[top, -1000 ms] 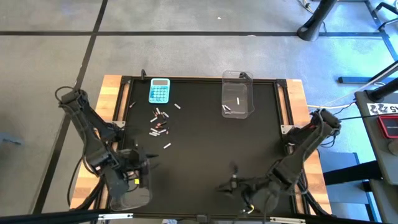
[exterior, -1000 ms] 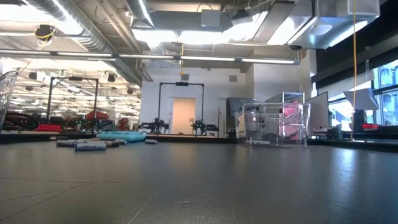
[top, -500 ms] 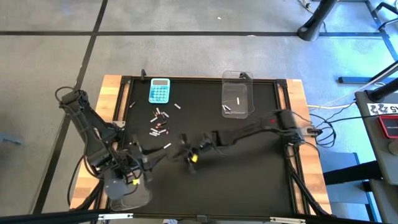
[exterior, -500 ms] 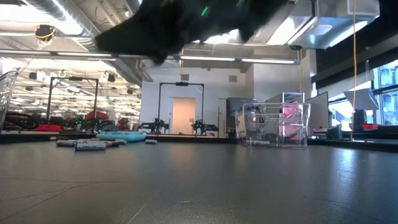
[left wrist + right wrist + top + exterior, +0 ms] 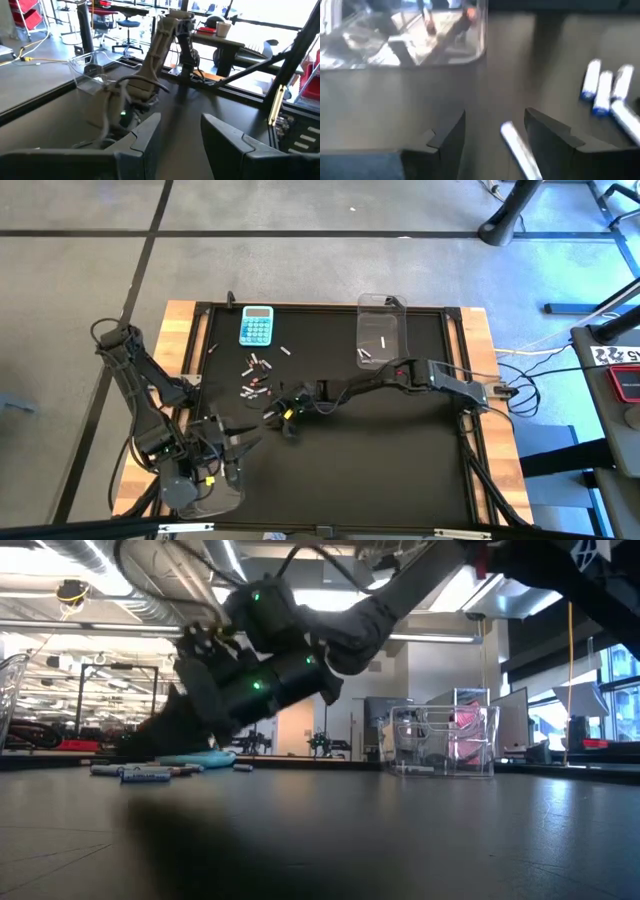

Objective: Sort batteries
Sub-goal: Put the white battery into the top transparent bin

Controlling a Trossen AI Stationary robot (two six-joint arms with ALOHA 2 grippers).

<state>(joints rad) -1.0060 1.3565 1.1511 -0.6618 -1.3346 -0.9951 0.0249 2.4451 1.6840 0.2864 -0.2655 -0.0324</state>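
— High view: where are the batteries (image 5: 256, 377)?
— Scattered below the calculator (image 5: 256, 326); right gripper (image 5: 283, 416) open over one. Left gripper (image 5: 177, 132) open, idle.
— Handling?
— Likely light, stiff, rolling; pinch mid-barrel.

Count from overhead: I get roughly nine loose batteries (image 5: 256, 377) on the table's left half, toward the far edge. They're too small and bunched for an exact number. Two more silvery ones (image 5: 381, 341) lie inside the clear bin (image 5: 382, 308) at the far edge. My right wrist camera shows five silvery ones up close. Clear bins: two total, the second (image 5: 215, 502) at the near-left corner. Calculator (image 5: 256, 326): one, light blue, at the far edge.
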